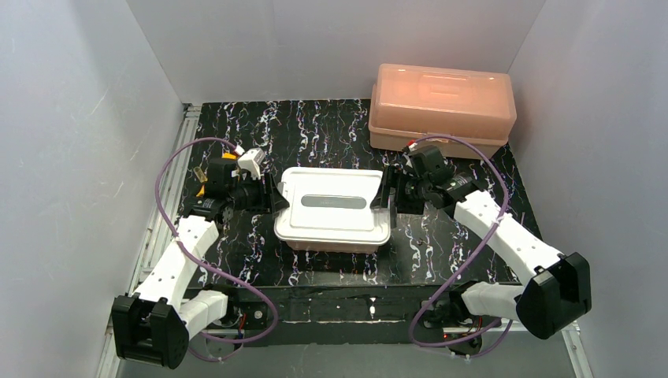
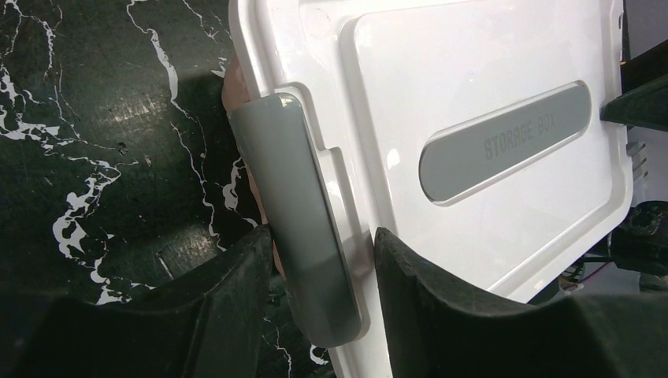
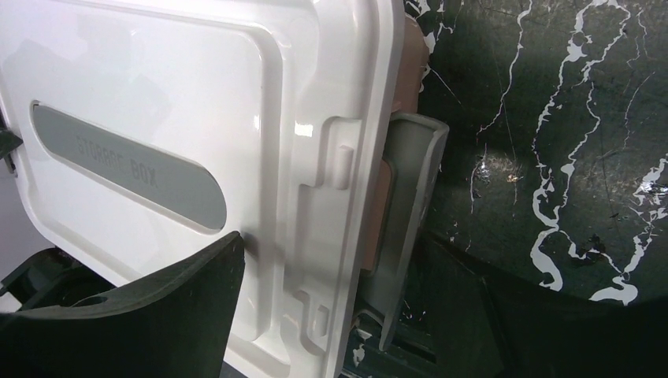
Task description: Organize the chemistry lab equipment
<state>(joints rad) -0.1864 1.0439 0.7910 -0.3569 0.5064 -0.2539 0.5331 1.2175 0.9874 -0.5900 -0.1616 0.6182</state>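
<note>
None of the lab equipment shows clearly; only a scrap of yellow (image 1: 227, 157) peeks out behind my left wrist. A white storage-box lid (image 1: 335, 201) lies on a pink tub (image 3: 410, 71) at the table's middle. My left gripper (image 1: 276, 193) is at the lid's left end. In the left wrist view (image 2: 323, 244) it is closing on the grey latch (image 2: 303, 205), which lies flat against the lid (image 2: 473, 79). My right gripper (image 1: 386, 193) is at the right end. In the right wrist view (image 3: 339, 244) it straddles the lid edge (image 3: 346, 94) and a grey latch (image 3: 406, 205) that flares outward.
A second pink tub (image 1: 441, 106) with its pink lid on stands at the back right. The black marbled table (image 1: 315, 118) is bounded by white walls on three sides. Purple cables (image 1: 169, 169) loop beside both arms.
</note>
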